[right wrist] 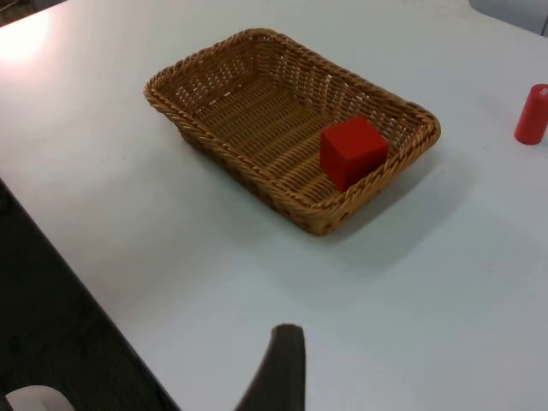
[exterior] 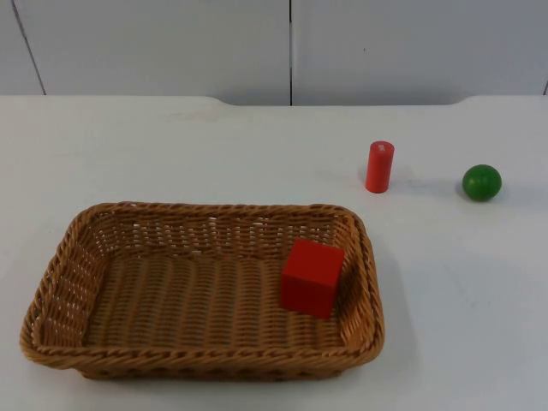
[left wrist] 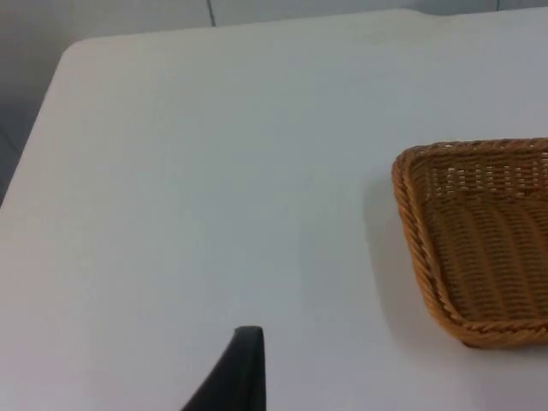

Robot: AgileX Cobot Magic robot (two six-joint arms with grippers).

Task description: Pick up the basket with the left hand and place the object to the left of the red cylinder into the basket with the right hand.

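Left gripper (left wrist: 244, 377) above bare white table (left wrist: 214, 171), finger state not determinable, wicker basket (left wrist: 479, 248) off to its side, right gripper (right wrist: 282, 372) likewise indeterminate, basket ahead holding red cube (right wrist: 353, 151) against one wall, red cylinder (right wrist: 532, 114) upright beyond, green ball (exterior: 481, 182) near cylinder, no legible markings.

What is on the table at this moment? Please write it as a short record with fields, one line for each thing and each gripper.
basket: wicker basket standing on the white table, on the left half in the top view
basket contents: red cube inside, against the basket's right wall
red cylinder: upright on the table, beyond the basket's right end
green ball: on the table, right of the red cylinder, apart from it
left gripper: one fingertip above bare table, basket rim nearby, holding nothing visible
right gripper: one fingertip above the table, back from the basket
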